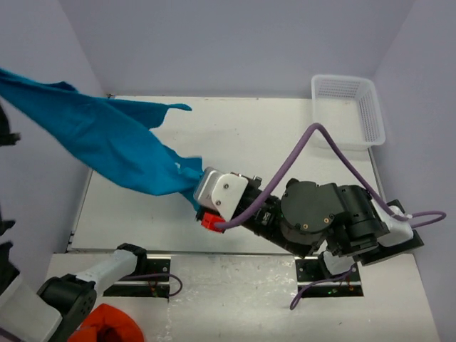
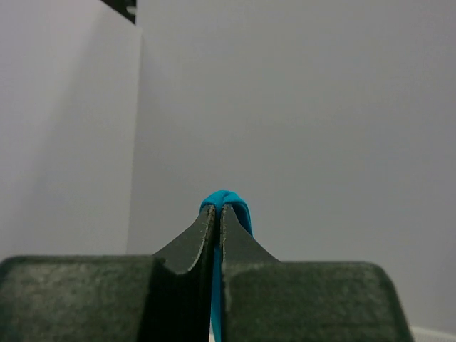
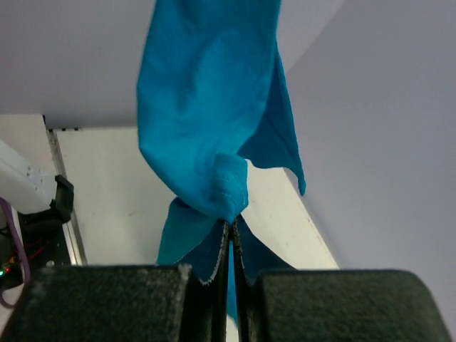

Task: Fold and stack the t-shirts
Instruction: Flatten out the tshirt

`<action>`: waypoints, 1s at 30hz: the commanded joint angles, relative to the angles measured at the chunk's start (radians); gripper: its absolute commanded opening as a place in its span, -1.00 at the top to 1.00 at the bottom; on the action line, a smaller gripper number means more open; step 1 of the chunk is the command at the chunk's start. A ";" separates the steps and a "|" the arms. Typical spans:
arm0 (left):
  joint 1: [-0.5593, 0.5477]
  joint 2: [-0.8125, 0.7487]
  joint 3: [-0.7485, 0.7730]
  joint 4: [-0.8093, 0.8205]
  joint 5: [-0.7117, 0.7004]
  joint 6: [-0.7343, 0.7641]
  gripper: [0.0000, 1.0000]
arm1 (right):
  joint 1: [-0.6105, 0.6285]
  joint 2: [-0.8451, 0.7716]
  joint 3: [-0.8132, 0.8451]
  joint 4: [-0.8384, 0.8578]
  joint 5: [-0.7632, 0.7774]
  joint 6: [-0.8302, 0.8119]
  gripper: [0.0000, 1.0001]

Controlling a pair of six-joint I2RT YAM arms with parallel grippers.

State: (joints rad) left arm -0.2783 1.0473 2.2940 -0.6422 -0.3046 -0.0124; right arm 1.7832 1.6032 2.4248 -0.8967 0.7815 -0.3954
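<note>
Right gripper [image 3: 231,229] clamped tight on teal t-shirt [image 1: 107,139], left gripper [image 2: 217,212] pinching another part, t-shirt stretched between them

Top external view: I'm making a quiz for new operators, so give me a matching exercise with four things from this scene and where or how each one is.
Things:
1. t-shirt
2. basket
3. orange-red cloth
4. right gripper

Place or state:
A. at the far right corner of the table
B. bunched at the near left, off the table
C. shut on teal fabric
D. held up, stretched from mid-table toward the far left

Pairs: 1-D, 2-A, 3-B, 4-C
</note>
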 commanded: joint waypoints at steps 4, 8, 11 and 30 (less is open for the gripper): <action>-0.009 -0.047 0.025 0.062 -0.011 0.042 1.00 | 0.136 -0.012 -0.012 0.300 0.189 -0.297 1.00; -0.015 -0.021 0.050 0.061 -0.005 0.045 1.00 | 0.136 -0.022 -0.055 0.412 0.211 -0.390 1.00; -0.018 0.032 -0.017 0.075 0.033 0.028 1.00 | 0.056 -0.063 -0.105 0.413 0.194 -0.343 1.00; -0.030 0.963 -0.274 0.394 0.298 -0.038 1.00 | -1.031 -0.295 -1.032 0.348 -0.352 0.243 1.00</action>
State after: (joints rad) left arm -0.2996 2.0182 1.9724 -0.3630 -0.0517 -0.0414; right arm 0.7650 1.2987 1.3773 -0.5770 0.5243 -0.2455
